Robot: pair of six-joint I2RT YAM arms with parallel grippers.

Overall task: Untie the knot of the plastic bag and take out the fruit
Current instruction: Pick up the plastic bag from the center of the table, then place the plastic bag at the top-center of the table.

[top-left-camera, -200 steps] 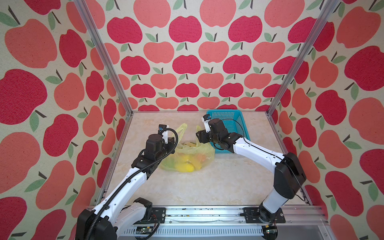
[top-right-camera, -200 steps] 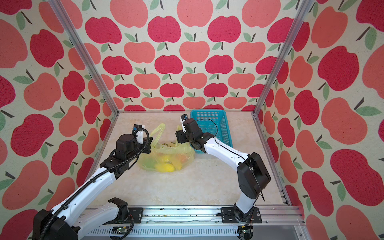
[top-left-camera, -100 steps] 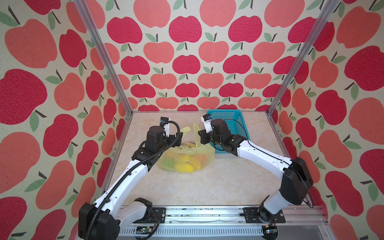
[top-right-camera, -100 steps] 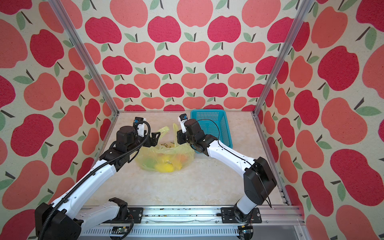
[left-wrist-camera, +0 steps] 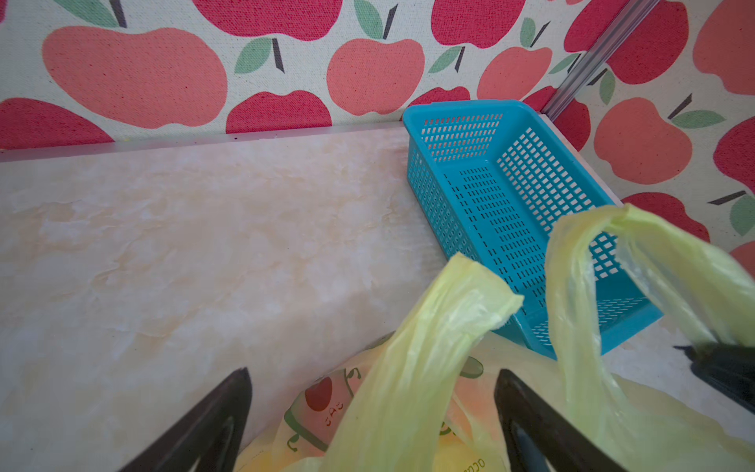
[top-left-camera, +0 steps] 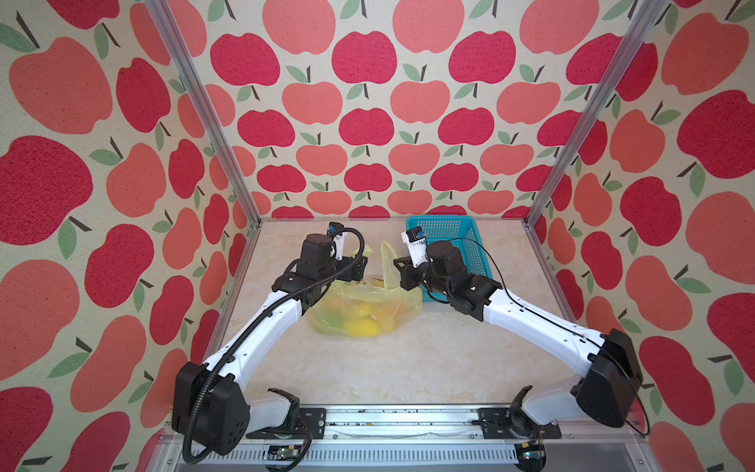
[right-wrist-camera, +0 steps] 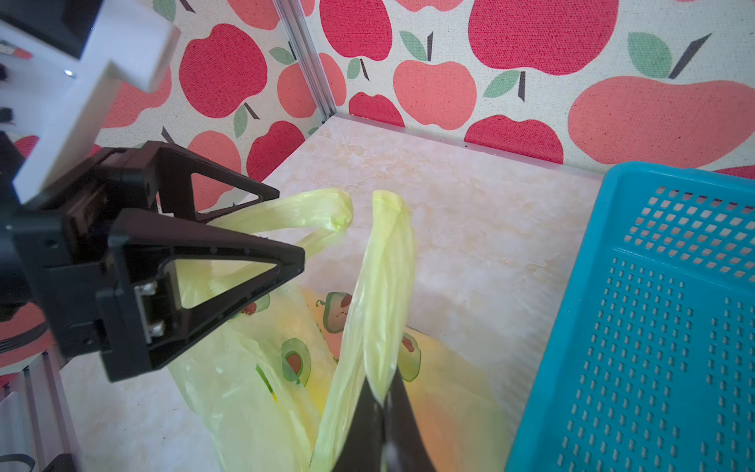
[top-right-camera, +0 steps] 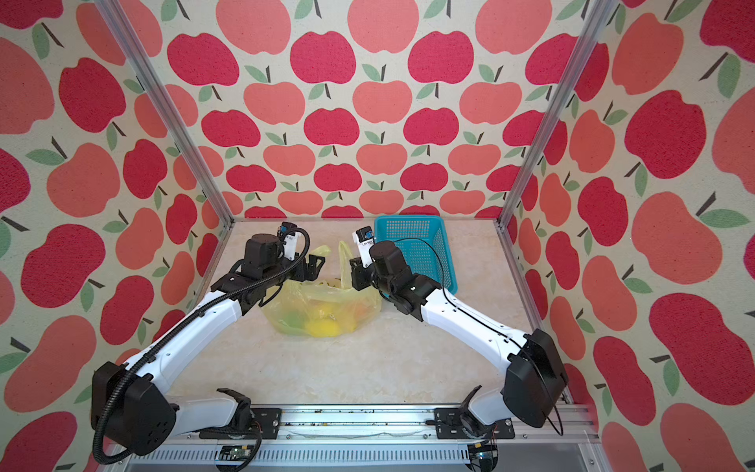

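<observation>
Tension on the plastic bag (top-left-camera: 404, 304), mid-bench beside the back-corner teal mesh basket (top-left-camera: 449, 229) with fruit (top-left-camera: 361, 327) inside, comes from the right gripper (right-wrist-camera: 382, 408) pinching one handle loop (right-wrist-camera: 384, 286) upright, likely to open its mouth, while the left gripper (left-wrist-camera: 372, 371) gapes around the other loop (left-wrist-camera: 429, 347).

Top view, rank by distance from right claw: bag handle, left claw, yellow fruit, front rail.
1. bag handle: pinched in the right claw.
2. left claw: open, just opposite.
3. yellow fruit: inside the plastic bag.
4. front rail: very front.
</observation>
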